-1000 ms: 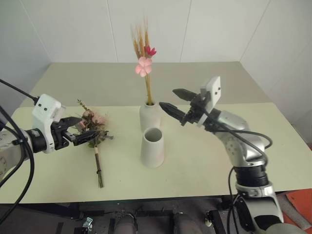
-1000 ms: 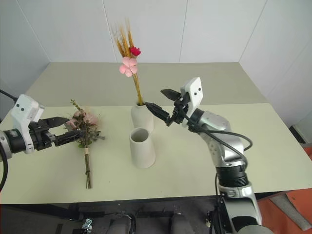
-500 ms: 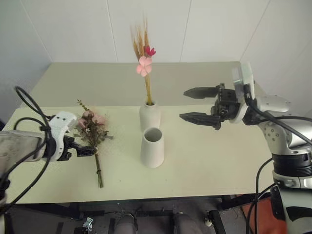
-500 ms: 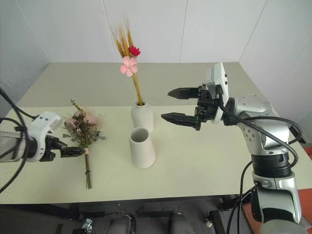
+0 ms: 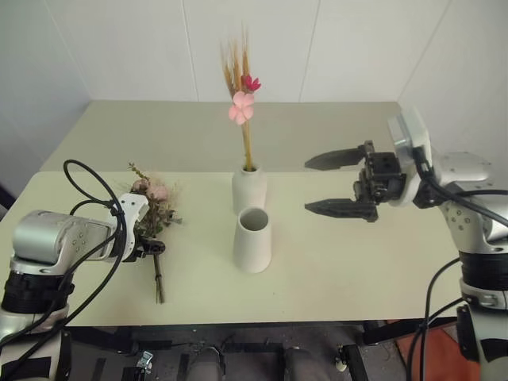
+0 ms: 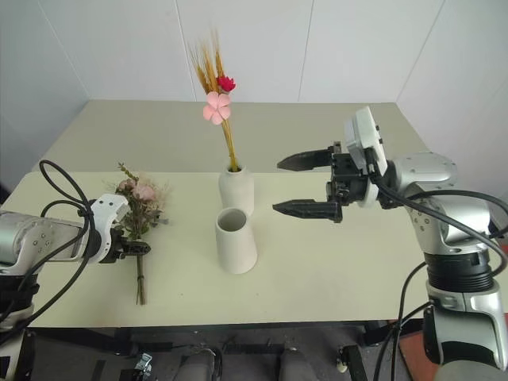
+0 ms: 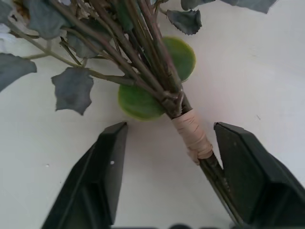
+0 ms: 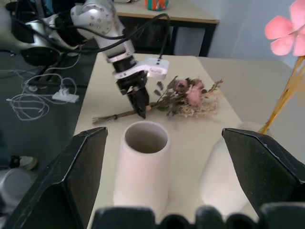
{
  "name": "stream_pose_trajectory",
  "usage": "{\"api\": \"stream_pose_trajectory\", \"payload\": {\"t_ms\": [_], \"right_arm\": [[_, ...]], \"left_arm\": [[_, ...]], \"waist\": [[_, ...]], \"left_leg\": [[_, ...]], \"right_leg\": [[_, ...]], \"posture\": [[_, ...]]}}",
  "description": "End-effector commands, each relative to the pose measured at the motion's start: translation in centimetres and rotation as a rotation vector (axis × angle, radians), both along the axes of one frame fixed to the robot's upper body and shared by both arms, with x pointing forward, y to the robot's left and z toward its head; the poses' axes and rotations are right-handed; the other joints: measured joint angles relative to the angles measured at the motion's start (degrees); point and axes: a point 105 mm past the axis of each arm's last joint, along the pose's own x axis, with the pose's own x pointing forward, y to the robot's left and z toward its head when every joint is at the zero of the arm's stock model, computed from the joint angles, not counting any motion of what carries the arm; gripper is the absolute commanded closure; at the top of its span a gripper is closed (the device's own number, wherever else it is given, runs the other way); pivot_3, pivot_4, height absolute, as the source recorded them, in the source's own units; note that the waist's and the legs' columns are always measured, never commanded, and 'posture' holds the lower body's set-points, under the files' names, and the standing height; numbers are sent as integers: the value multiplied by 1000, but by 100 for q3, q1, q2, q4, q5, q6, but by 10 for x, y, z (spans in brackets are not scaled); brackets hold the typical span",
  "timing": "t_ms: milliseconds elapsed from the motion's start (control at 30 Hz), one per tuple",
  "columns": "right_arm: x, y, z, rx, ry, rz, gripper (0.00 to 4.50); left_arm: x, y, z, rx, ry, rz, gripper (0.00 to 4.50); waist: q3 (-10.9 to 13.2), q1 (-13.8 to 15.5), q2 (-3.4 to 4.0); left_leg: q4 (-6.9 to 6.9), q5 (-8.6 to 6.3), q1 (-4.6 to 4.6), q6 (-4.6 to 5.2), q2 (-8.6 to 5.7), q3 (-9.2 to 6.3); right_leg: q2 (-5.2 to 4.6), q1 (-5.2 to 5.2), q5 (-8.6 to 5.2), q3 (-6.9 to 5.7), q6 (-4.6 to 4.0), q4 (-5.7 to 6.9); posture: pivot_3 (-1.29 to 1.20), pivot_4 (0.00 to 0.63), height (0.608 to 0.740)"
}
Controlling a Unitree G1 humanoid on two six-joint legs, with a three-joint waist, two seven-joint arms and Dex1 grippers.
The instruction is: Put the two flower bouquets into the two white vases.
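Observation:
The bushy pink bouquet (image 5: pixel 152 208) lies flat on the table's left side, dark stems toward the front edge. My left gripper (image 5: pixel 153 248) is down over it; in the left wrist view its fingers (image 7: pixel 108 167) stand apart on either side of the tan-taped stem (image 7: pixel 190 133), with a gap on one side. The thin yellow-stemmed bouquet (image 5: pixel 242 107) stands in the rounded white vase (image 5: pixel 248 189). In front of that vase, the cone-shaped white vase (image 5: pixel 253 240) is empty. My right gripper (image 5: pixel 308 186) hovers open, right of both vases, pointing at them.
The pale green table (image 5: pixel 357 262) has a second table (image 5: pixel 333 131) butted against its far side, with white walls behind and to the sides. Beyond the front edge of the table, cables (image 8: pixel 43 95) lie on the floor.
My left gripper has dropped onto the bushy bouquet's stem and its fingers have narrowed around it. My right gripper has drawn back to the right, away from the vases, still open.

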Motion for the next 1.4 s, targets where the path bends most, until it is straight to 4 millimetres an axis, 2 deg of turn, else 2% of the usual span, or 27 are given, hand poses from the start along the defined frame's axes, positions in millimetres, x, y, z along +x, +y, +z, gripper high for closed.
{"api": "stream_pose_trajectory", "payload": {"t_ms": [33,200,333,500,567,700,933,1067,1233,1400], "right_arm": [[-11,-2,5,-29,-63,63,0],[-7,-7,3,-42,-64,41,0],[-5,-13,1,-55,-57,29,0],[-6,-20,-4,-82,-52,13,0],[-6,-24,-5,-94,-49,3,0],[-6,-32,-8,-103,-45,-30,0],[-6,-43,-10,-100,-48,-95,0],[-9,-50,-10,-94,-45,-124,0],[-12,-55,-11,-98,-44,-148,0],[-12,-55,-11,-95,-44,-154,0]], "left_arm": [[4,13,9,32,-39,54,2806],[10,23,28,37,-124,103,4275],[19,26,60,-56,-299,124,4386],[29,28,117,-118,-754,119,4386],[24,17,138,-150,-899,60,4386],[12,-19,168,-300,-1045,-128,4386],[-14,-77,204,-542,-1160,-436,4386],[-18,-104,210,-693,-1152,-520,4386],[-21,-140,199,-807,-1066,-623,4386],[-25,-165,189,-895,-1007,-696,4386]], "waist": [[0,-4,0],[0,-8,0],[1,12,-2],[1,20,-2],[1,21,-2],[0,23,-3],[0,22,-3],[0,21,-3],[0,15,-3],[0,-5,-2]], "left_leg": [[0,0,0,0,0,0],[0,0,-1,0,0,0],[4,0,-8,0,0,0],[8,1,-8,-1,0,-1],[9,1,-9,-2,0,0],[10,1,-10,-3,-1,1],[24,1,-9,-3,-1,0],[28,1,-7,-3,-1,0],[31,1,-6,-3,-2,0],[31,1,-1,-3,-2,0]], "right_leg": [[0,0,0,0,0,0],[0,-2,0,0,0,1],[-1,-4,0,0,0,0],[-4,-1,1,-2,-1,-1],[-6,0,3,-1,-2,-2],[-6,2,3,-1,-2,-3],[-5,11,4,-1,3,1],[-5,14,5,0,5,2],[-4,17,6,1,7,2],[-1,17,6,7,7,3]], "posture": [[0,150,740],[0,150,740],[0,150,740],[0,150,740],[0,150,740],[0,150,740],[0,150,740],[0,150,740],[0,150,740],[0,150,740]]}}
